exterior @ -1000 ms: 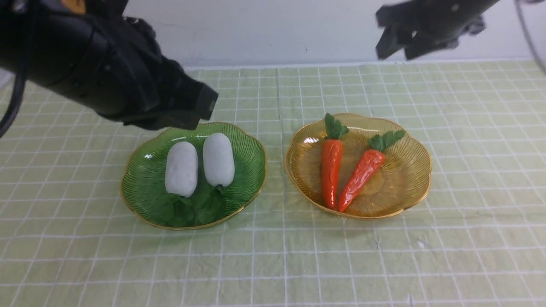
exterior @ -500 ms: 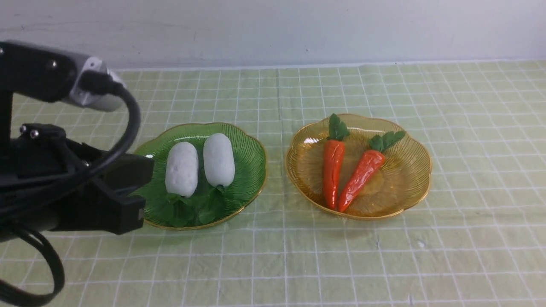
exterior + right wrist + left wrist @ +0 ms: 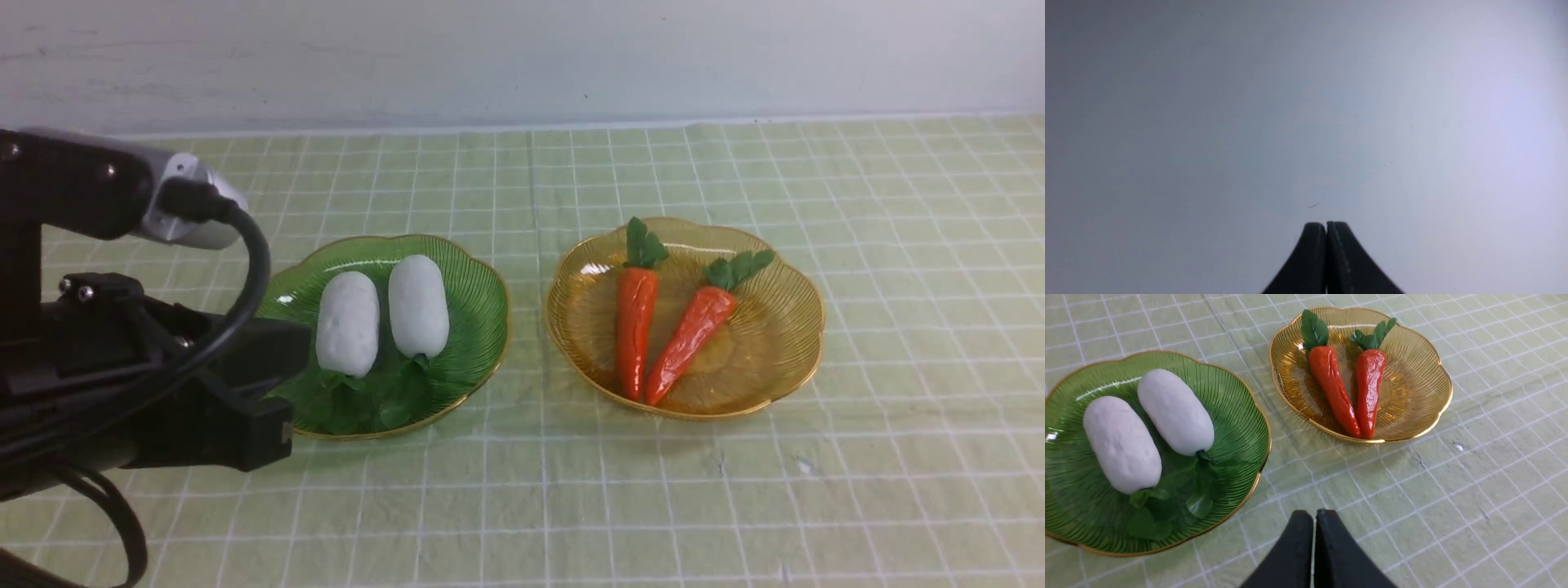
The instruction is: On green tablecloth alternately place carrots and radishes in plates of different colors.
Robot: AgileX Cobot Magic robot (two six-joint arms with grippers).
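Two white radishes point(image 3: 347, 322) point(image 3: 418, 305) lie side by side in the deep green plate point(image 3: 482, 302), their leaves towards me. In the amber plate point(image 3: 775, 327) lie two orange carrots point(image 3: 635, 327) point(image 3: 692, 331), tips towards me. Both plates rest on the green tablecloth point(image 3: 571, 506). My left arm point(image 3: 163, 392) hangs high at the near left and covers the green plate's near-left rim. The left gripper point(image 3: 1314, 514) is shut and empty, over bare cloth in front of the plates. My right gripper point(image 3: 1326, 224) is shut and empty, faces a blank grey wall, and is out of the front view.
A pale wall point(image 3: 522, 57) stands right behind the cloth's far edge. The left arm's black cable point(image 3: 245, 269) loops over the near-left corner.
The left arm has swung from above the green plate's far side down to the near left. The right arm has left the front view and its gripper has shut. Plates and vegetables have not moved.
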